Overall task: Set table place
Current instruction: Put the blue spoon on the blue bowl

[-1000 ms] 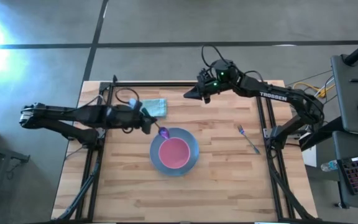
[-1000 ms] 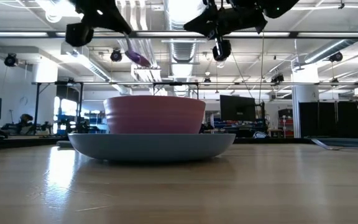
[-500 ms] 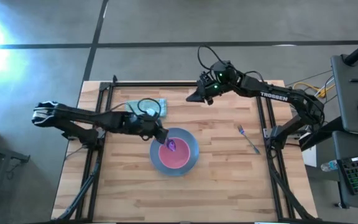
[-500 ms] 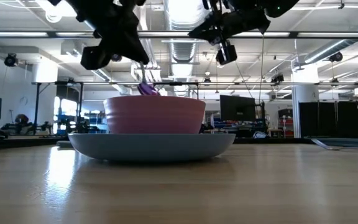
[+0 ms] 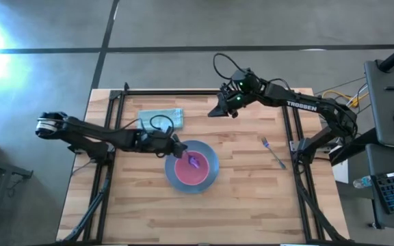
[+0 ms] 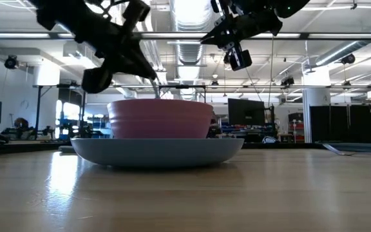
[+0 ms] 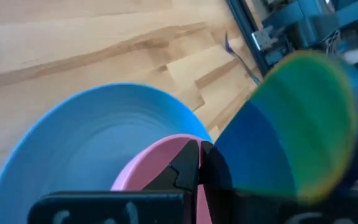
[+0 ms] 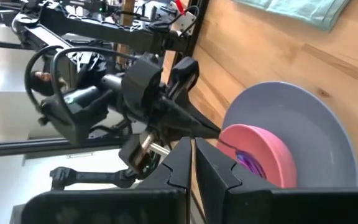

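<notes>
The left gripper (image 5: 177, 149) is pinching the spoon (image 5: 194, 162), its purple head lying inside the pink bowl (image 5: 191, 168) on the blue plate (image 5: 210, 156). The right gripper (image 5: 214, 112) is hovering pressed together over the table (image 5: 238, 198), well apart from the fork (image 5: 273, 152).

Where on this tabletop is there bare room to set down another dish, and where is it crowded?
Bare wood runs along the near edge of the table, below the blue plate. More lies between the plate and the fork. It is crowded at the pink bowl, where the left tool holds the spoon, beside the teal cloth.
</notes>
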